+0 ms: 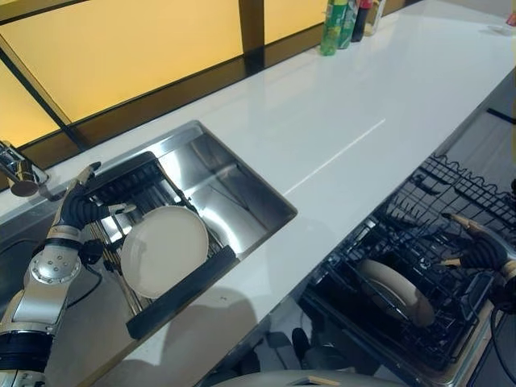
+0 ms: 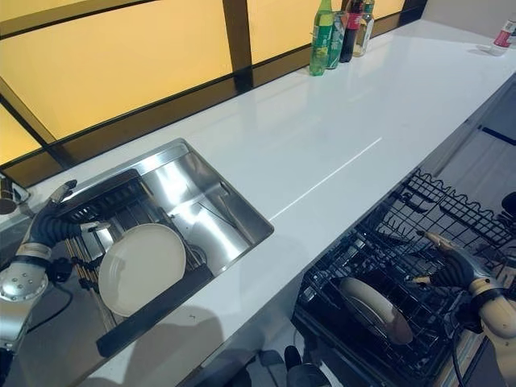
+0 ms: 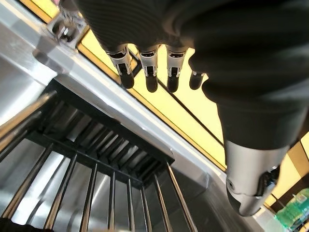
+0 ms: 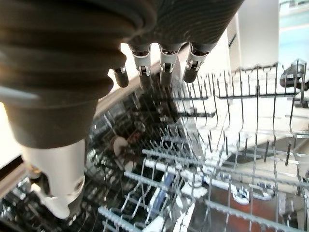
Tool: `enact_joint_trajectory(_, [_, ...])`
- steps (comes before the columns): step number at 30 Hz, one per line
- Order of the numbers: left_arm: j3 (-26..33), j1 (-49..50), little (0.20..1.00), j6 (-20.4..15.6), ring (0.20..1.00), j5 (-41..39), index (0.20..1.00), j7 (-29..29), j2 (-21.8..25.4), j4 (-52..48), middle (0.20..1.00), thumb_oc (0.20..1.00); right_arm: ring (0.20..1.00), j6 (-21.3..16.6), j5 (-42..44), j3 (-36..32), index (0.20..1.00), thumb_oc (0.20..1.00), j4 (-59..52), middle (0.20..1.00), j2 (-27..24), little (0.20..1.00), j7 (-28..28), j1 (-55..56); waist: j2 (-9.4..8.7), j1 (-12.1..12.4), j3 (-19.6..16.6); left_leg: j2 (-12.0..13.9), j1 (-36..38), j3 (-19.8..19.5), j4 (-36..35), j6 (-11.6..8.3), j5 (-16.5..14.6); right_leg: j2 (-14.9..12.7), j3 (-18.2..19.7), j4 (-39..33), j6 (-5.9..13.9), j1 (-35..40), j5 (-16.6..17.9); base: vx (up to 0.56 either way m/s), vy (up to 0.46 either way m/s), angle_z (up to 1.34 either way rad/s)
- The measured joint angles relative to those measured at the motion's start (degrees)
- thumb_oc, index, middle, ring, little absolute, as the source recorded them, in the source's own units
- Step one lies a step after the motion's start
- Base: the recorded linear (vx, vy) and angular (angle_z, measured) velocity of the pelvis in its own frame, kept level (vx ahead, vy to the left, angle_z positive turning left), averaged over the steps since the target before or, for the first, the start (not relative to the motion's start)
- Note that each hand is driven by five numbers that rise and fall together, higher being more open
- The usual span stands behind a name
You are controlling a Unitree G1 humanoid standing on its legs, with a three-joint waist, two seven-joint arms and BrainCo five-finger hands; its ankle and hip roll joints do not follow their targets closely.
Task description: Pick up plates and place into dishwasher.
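A cream plate (image 1: pixel 164 250) leans in the sink rack (image 1: pixel 181 292) at the bench's left end — left hand (image 1: pixel 87 203) beside it, fingers straight. Right hand (image 1: pixel 477 242) — fingers apart — hangs over the dishwasher rack (image 1: pixel 435 201) holding another plate (image 1: pixel 397 291).

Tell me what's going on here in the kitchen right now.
A humanoid robot is moving plates from the sink to the dishwasher. One plate already sits in the dishwasher rack, with the right robot hand open just above the rack, holding nothing. Another plate rests on the drying rack over the sink. The left robot hand is at that plate's far edge, fingers straight, not gripping it yet.
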Motion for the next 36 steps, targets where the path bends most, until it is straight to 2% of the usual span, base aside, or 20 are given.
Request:
enact_joint_trajectory(3, [-2.35,-0.36,1.000,0.04,1.000,1.59,1.000,-2.01,0.01,2.36,1.000,1.000,1.000,-2.04,1.95,-1.52,1.000,1.000,-1.41,1.000,0.00,1.000,-4.33,-0.28,0.14,-0.10,-0.08,-0.15,-0.20,0.10,0.01,0.15,0.08,0.02,0.40,0.46,0.17,-0.57,0.09,0.07,0.121,-0.09])
enact_joint_trajectory(9, [-8.25,-1.92,1.000,0.26,1.000,4.09,1.000,-7.16,-0.01,5.18,1.000,1.000,1.000,-8.44,5.37,-1.58,1.000,1.000,-4.24,1.000,0.07,1.000,-13.05,-3.96,0.82,-0.12,-0.45,-0.55,-0.12,0.20,0.02,0.49,0.23,-0.02,0.83,0.47,0.43,-0.61,0.27,0.08,0.127,-0.02])
enact_joint_trajectory(15, [-16.19,-6.11,1.000,6.91,1.000,5.98,1.000,-12.20,-0.28,10.66,1.000,1.000,1.000,-12.39,8.27,0.03,1.000,1.000,-4.57,1.000,0.03,1.000,-22.44,-13.59,2.55,0.00,-0.31,-1.67,-0.51,0.17,0.02,1.20,0.46,-0.87,1.44,0.99,1.13,-1.54,0.64,0.07,0.132,-0.06])
enact_joint_trajectory(20, [-18.14,-8.15,1.000,9.62,1.000,6.88,1.000,-14.01,-0.25,11.65,1.000,1.000,1.000,-12.71,8.83,3.40,1.000,1.000,-6.71,1.000,-0.07,1.000,-24.09,-16.01,3.51,0.12,-0.29,-2.22,-0.62,0.13,0.03,1.60,0.65,-1.43,1.42,0.96,1.49,-1.63,0.78,0.08,0.107,0.01])
enact_joint_trajectory(25, [-20.11,-10.23,1.000,10.10,1.000,14.81,1.000,-13.30,-0.42,13.62,1.000,1.000,1.000,-12.62,8.83,4.42,1.000,1.000,-6.70,1.000,-1.34,1.000,-23.97,-16.05,4.30,-0.01,0.39,-2.79,-0.96,0.15,0.03,1.85,0.82,-1.97,1.43,0.99,1.64,-2.06,0.80,0.04,0.073,-0.01])
enact_joint_trajectory(29, [-21.49,-12.42,1.000,10.15,1.000,19.54,1.000,-10.16,-0.52,16.72,1.000,1.000,1.000,-12.38,8.86,4.50,1.000,1.000,-6.68,1.000,-1.73,1.000,-24.12,-16.07,4.31,-0.16,0.60,-2.99,-1.85,0.27,0.04,2.04,0.97,-2.12,1.64,1.27,1.89,-3.23,0.97,-0.01,0.035,-0.03])
enact_joint_trajectory(36, [-19.84,-14.78,1.000,10.62,1.000,19.65,1.000,0.88,-0.71,19.72,1.000,1.000,1.000,-11.95,8.85,6.12,1.000,1.000,-6.66,1.000,-1.73,1.000,-24.71,-16.06,3.39,-0.12,2.44,-3.40,-2.70,0.46,0.06,2.27,1.12,-2.41,1.90,1.72,2.13,-4.37,0.90,0.00,0.004,0.00])
